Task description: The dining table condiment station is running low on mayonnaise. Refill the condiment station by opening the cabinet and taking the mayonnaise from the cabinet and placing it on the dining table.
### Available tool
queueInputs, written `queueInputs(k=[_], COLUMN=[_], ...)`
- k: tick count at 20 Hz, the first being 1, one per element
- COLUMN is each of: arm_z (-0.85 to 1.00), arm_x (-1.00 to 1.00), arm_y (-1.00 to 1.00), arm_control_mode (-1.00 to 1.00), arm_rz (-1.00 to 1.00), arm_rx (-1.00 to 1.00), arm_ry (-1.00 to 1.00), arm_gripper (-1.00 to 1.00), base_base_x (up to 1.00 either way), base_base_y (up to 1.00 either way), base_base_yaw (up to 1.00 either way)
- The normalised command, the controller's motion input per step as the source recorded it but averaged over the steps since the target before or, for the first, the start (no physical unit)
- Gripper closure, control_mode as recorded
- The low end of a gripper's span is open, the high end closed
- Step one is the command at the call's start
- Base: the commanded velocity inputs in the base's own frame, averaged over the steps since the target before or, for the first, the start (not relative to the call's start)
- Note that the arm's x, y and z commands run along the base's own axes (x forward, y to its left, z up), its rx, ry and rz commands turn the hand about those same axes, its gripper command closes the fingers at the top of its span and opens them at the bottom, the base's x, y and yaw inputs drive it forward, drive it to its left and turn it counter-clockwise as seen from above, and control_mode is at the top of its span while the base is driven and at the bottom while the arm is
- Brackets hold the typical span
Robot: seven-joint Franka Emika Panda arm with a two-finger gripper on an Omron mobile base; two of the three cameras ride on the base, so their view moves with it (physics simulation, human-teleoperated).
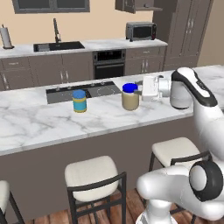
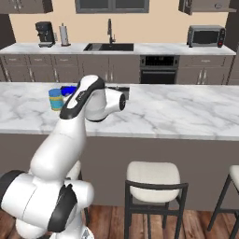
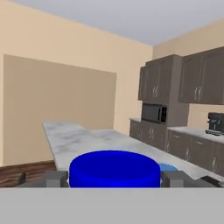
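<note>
The mayonnaise [image 1: 130, 97], a cream jar with a dark blue lid, is held upright above the dining table [image 1: 35, 118] beside the black cooktop panel [image 1: 65, 92]. My gripper [image 1: 138, 91] reaches in level from the jar's right. In the hand view the blue lid [image 3: 114, 168] sits between my two fingertips [image 3: 57, 178], which press against its sides. The gripper [image 3: 114, 179] is shut on the jar. From the right base my arm hides most of the jar, and a bit of the lid [image 2: 69, 89] shows. A dark wall cabinet [image 1: 133, 5] is cut off by the top edge.
A teal and yellow jar with a blue lid [image 1: 79, 101] stands a hand's width left of the mayonnaise. Stools [image 1: 92, 175] line the near side of the table. The back counter holds a black sink [image 1: 59, 46] and a toaster oven [image 1: 141, 30].
</note>
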Motion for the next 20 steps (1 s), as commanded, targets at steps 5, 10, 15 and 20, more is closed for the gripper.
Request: queueInputs(k=[5, 10, 15, 20], arm_z=[-0.18, -0.26, -0.41, -0.41], arm_x=[0.48, 0.57, 0.45, 0.48], arm_y=[0.01, 0.14, 0.07, 0.01], arm_control_mode=[-1.0, -1.0, -1.0, -1.0], arm_rz=[0.18, 0.15, 0.13, 0.12], arm_rx=[0.0, 0.0, 0.0, 0.01], arm_ry=[-0.04, 0.0, 0.01, 0.0], arm_gripper=[1.0, 1.0, 1.0, 1.0], base_base_x=[0.0, 0.0, 0.0, 0.0], base_base_y=[0.0, 0.0, 0.0, 0.0], base_base_yaw=[0.0, 0.0, 0.0, 0.0])
